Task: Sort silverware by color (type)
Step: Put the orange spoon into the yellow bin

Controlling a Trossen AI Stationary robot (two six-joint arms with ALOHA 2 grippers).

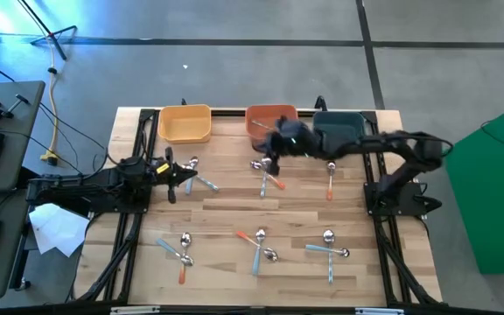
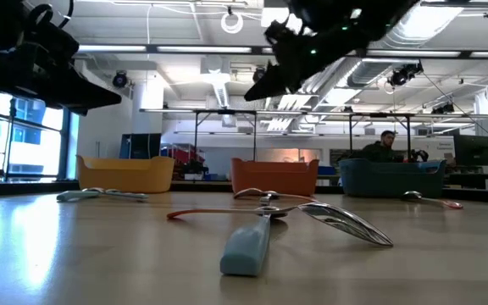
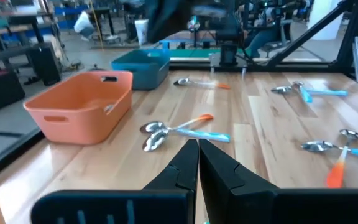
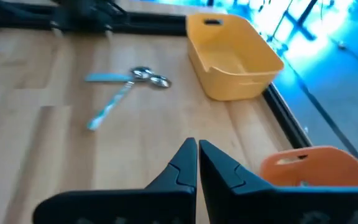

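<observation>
The table (image 1: 234, 206) carries three bins along its far edge, and the orange bin (image 1: 268, 119) in the middle serves as the landmark. The yellow bin (image 1: 185, 123) sits to its left, the teal bin (image 1: 339, 125) to its right.

The right arm reaches across the teal bin, and the right gripper (image 1: 278, 140) hangs over the front edge of the orange bin, raised above the wood. Its fingers are pressed together, with nothing visible between them in its own wrist view. The left gripper (image 1: 171, 171) waits in front of the yellow bin, fingers also pressed together and empty.

The spoons (image 1: 265, 175) lie scattered in crossed pairs: one pair just in front of the orange bin, one (image 1: 201, 175) in front of the yellow bin, a single (image 1: 330, 175) in front of the teal bin, more along the near side.

The step in hand looks like returning for another spoon. Spreading the fingers before descending, and taking a handle away from where two cross, should help.

The middle of the table is open; the bin walls crowd the far edge.
</observation>
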